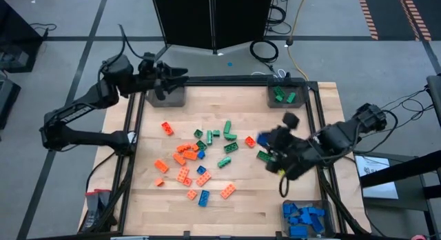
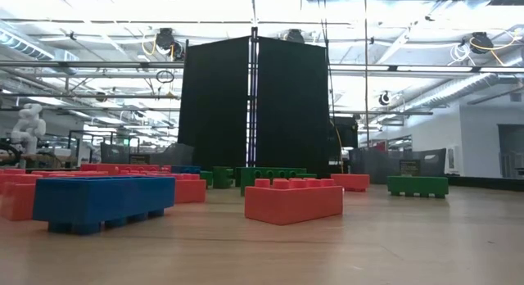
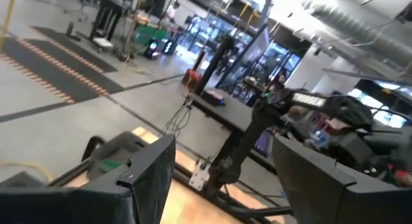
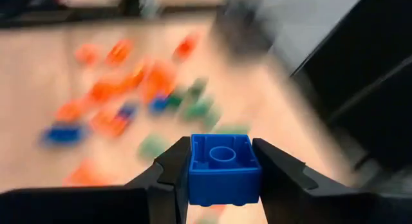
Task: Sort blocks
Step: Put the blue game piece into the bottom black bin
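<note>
A small square blue studded plastic brick (image 4: 224, 169) sits clamped between the two dark fingers of the right gripper (image 1: 275, 149), its hollow underside facing the wrist camera. That gripper hangs over the right part of the wooden table (image 1: 241, 198), just right of the scattered pile. The loose orange, green and blue plastic bricks (image 1: 200, 161) lie spread across the table's middle. A clear grey bin (image 1: 305, 218) at the near right corner holds blue bricks; a second grey bin (image 1: 287, 95) at the far right holds green ones. The left gripper (image 1: 180, 73) waits over the third grey bin (image 1: 165, 95) at the far left corner, its fingers spread wide and holding nothing.
</note>
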Robot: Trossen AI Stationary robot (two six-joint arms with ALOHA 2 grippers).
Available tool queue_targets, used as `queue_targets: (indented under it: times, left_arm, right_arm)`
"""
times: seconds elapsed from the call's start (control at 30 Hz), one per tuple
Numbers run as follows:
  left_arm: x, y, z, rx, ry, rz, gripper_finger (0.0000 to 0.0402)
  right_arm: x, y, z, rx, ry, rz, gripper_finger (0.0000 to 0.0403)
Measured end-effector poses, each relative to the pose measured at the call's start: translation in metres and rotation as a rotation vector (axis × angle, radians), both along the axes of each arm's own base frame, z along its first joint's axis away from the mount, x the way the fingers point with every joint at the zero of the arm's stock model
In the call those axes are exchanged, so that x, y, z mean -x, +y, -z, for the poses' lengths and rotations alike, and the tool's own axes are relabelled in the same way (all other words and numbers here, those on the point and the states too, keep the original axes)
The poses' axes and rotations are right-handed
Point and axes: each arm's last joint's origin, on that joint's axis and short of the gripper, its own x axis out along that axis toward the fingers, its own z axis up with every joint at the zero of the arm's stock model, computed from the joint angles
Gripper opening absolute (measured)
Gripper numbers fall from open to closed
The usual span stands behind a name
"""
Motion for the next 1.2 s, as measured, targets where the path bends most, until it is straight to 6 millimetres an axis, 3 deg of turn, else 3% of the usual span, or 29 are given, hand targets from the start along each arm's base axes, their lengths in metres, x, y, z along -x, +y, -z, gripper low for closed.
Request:
queue_targets:
  times: [0.13,0.27,0.43,0.73,1.0,1.2]
  left_arm:
    - [-0.004,0.002,0.005,0.016,0.033,-0.006,0.0261]
    - [-0.004,0.002,0.007,0.020,0.059,-0.007,0.0261]
    - [-0.003,0.002,0.012,0.023,0.104,-0.007,0.0261]
    - [-0.003,0.003,0.014,0.024,0.128,-0.045,0.0261]
    - [-0.003,0.004,0.014,-0.002,0.136,-0.093,0.0261]
    - [-0.003,0.004,0.016,0.005,0.151,-0.092,0.0261]
  right_arm:
    - [0.022,0.019,0.014,-0.310,0.177,0.067,0.0124]
    - [0.036,0.047,0.027,-0.497,0.358,0.100,0.0124]
    - [0.046,0.081,0.050,-0.578,0.496,0.154,0.0125]
    - [0.057,0.132,0.112,-0.663,0.678,0.199,0.0125]
    - [0.062,0.145,0.142,-0.732,0.693,0.206,0.0128]
    - [0.065,0.145,0.147,-0.711,0.709,0.185,0.0170]
